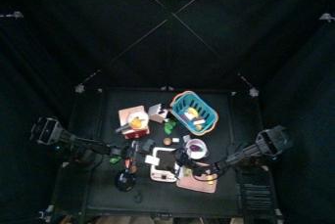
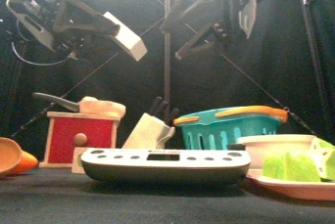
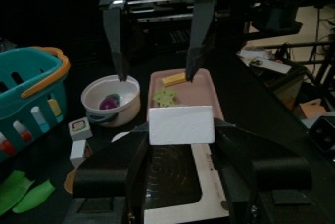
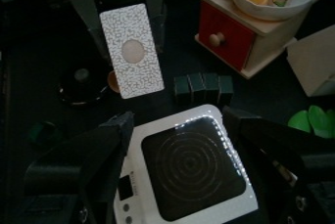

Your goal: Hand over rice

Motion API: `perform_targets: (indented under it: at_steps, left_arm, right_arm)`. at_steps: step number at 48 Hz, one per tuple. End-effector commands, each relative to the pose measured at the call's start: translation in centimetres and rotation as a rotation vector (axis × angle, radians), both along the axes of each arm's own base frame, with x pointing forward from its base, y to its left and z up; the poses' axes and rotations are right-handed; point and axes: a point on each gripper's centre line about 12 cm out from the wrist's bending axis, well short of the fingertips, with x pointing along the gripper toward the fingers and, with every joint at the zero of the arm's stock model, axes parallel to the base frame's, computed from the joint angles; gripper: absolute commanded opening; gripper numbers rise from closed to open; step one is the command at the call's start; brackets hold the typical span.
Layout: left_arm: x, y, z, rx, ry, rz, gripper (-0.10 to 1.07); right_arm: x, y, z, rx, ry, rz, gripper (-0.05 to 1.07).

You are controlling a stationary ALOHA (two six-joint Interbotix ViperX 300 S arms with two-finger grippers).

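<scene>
Closest to the front camera lies one flat toy stove, white-edged with a dark top; behind it stand one red-and-wood box (image 2: pixel 76 137) with a cream pan on top, one pale knife block (image 2: pixel 147 130) and one blue basket (image 2: pixel 229 130) with an orange rim; at the right sits one white tub (image 2: pixel 277 148) beside one plate (image 2: pixel 295 185) of green pieces; one orange thing (image 2: pixel 11 156) shows at the left edge.

One pack of rice (image 2: pixel 128 36) hangs high above the table, left of middle, tilted; the left gripper (image 3: pixel 179 138) is clamped on it, one jaw at either side of the white pack; the right wrist view shows its dotted face with a round mark in the centre.

Facing it, the right gripper (image 3: pixel 157 74) hangs just beside the pack with its two jaws spread wide apart and nothing between them; in the front view a gap shows between it and the rice.

Below, the left wrist view shows one white bowl (image 3: pixel 110 96) with a purple thing inside next to one pink tray (image 3: pixel 197 89).
</scene>
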Motion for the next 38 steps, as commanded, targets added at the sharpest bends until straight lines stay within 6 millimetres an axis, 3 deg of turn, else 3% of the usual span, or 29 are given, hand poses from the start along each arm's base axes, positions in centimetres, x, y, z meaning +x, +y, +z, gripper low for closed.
perform_targets:
  at_steps: [1,21,38]
  left_arm:
    - [0.5,-0.1,0.9,-0.008,-0.036,0.000,0.57]
    - [0.6,-0.1,0.9,-0.007,-0.035,0.000,0.57]
    - [0.5,-0.1,0.8,-0.005,-0.032,-0.001,0.57]
  right_arm:
    - [1.3,0.4,2.0,-0.036,-0.042,0.025,1.01]
    - [3.0,-1.3,1.8,-0.033,0.014,-0.027,1.01]
    - [4.1,-1.4,1.5,0.020,0.022,0.014,1.00]
